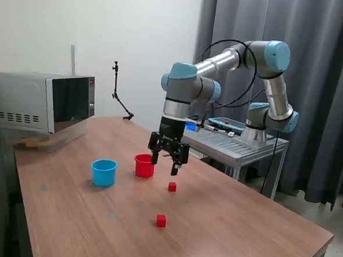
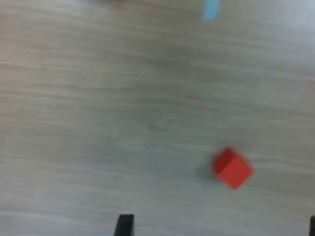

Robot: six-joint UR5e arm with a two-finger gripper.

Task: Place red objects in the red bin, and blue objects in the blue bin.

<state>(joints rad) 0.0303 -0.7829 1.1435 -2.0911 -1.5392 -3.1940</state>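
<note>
Two small red cubes lie on the wooden table: one (image 1: 172, 187) just below my gripper, the other (image 1: 161, 220) nearer the front edge. A single red cube (image 2: 232, 167) shows on the wood grain in the wrist view. The red cup (image 1: 144, 165) stands beside the light blue cup (image 1: 103, 173), which is toward the exterior view's left. My gripper (image 1: 165, 163) hangs open above the table, next to the red cup and a little above the nearer cube, with nothing between its fingers. Two fingertips show in the wrist view. No blue cubes are in view.
A microwave (image 1: 42, 103) sits at the exterior view's left on the table's far end. A metal side table (image 1: 234, 145) carrying the arm's base stands behind. A thin black stand (image 1: 118, 93) rises at the back. A light blue strip (image 2: 211, 10) crosses the wrist view's edge.
</note>
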